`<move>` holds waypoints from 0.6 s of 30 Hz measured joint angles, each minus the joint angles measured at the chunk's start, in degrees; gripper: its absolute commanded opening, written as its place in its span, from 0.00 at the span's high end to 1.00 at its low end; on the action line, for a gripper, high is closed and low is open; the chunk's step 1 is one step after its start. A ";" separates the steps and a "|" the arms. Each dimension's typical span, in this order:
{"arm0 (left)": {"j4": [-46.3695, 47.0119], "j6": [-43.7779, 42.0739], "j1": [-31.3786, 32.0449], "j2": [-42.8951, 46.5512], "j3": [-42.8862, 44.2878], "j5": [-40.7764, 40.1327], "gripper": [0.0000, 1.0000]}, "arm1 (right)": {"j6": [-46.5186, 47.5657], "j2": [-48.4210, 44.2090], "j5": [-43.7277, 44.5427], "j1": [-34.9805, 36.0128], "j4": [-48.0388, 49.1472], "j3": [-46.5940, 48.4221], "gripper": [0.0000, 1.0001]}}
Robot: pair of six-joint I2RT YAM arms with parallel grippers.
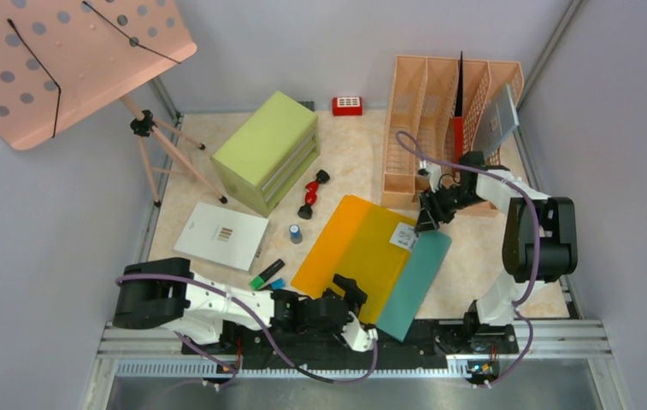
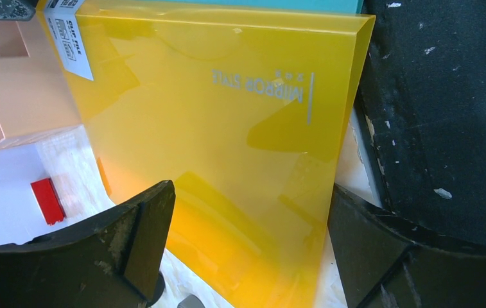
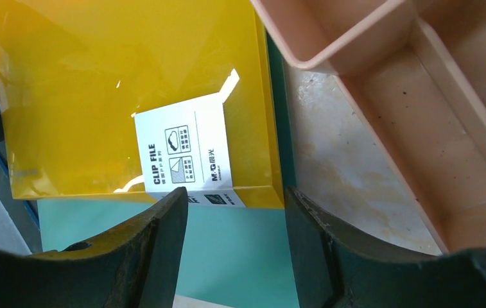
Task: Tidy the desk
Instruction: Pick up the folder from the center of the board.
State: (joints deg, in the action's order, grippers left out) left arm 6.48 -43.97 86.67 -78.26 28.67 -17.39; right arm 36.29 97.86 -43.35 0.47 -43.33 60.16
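Yellow folder [image 2: 227,128] fills the gap between the parted jaws of our left gripper [image 2: 250,199]. Our right gripper [image 3: 235,196], jaws also apart, hovers over its labelled corner, which overlaps a teal folder [image 3: 227,256]. Both folders lie on the desk [image 1: 354,154], near the peach rack [image 1: 439,111].

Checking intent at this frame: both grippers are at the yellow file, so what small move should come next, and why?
Probably close the right gripper on the labelled corner of the yellow file. Its jaws stand open right at that corner, the left gripper is open at the file's near edge, and the rack stands just beside it, a likely home for the file.
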 measured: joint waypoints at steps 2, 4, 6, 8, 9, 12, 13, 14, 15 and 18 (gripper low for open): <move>0.04 0.07 0.00 -0.02 0.02 -0.04 0.09 | 0.90 -0.31 0.07 0.11 -0.66 0.17 0.44; 0.04 0.13 0.00 -0.02 0.02 -0.04 0.09 | 1.81 -0.48 0.39 0.42 -1.07 0.42 0.44; 0.02 0.13 0.00 -0.04 0.02 -0.07 0.09 | 2.64 -0.52 0.96 0.81 -1.46 0.61 0.44; 0.04 0.17 0.00 -0.04 0.04 -0.07 0.09 | 3.17 -0.63 1.38 1.18 -1.51 0.72 0.44; 0.02 0.20 0.00 -0.04 0.04 -0.07 0.09 | 3.43 -0.72 1.77 1.38 -1.57 0.72 0.44; 0.02 0.31 0.00 -0.04 0.04 -0.09 0.09 | 3.82 -0.72 3.10 2.03 -1.55 0.76 0.44; 0.02 0.31 0.00 -0.04 0.04 -0.09 0.09 | 4.02 -0.72 3.54 2.29 -1.57 0.81 0.44; 0.02 0.31 0.00 -0.07 0.04 -0.09 0.09 | 4.11 -0.72 4.02 2.54 -1.73 0.98 0.44; 0.07 0.33 0.00 -0.09 0.04 -0.09 0.09 | 4.15 -0.72 4.46 2.82 -1.79 1.14 0.44; 0.22 0.33 0.00 -0.22 0.07 -0.11 0.09 | 4.17 -0.72 5.55 3.52 -1.84 1.51 0.43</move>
State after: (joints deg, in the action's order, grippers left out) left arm 6.70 -43.64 86.67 -78.48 28.73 -17.50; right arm 40.47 97.14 -37.80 3.99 -45.17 61.67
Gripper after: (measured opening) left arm 0.912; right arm 0.566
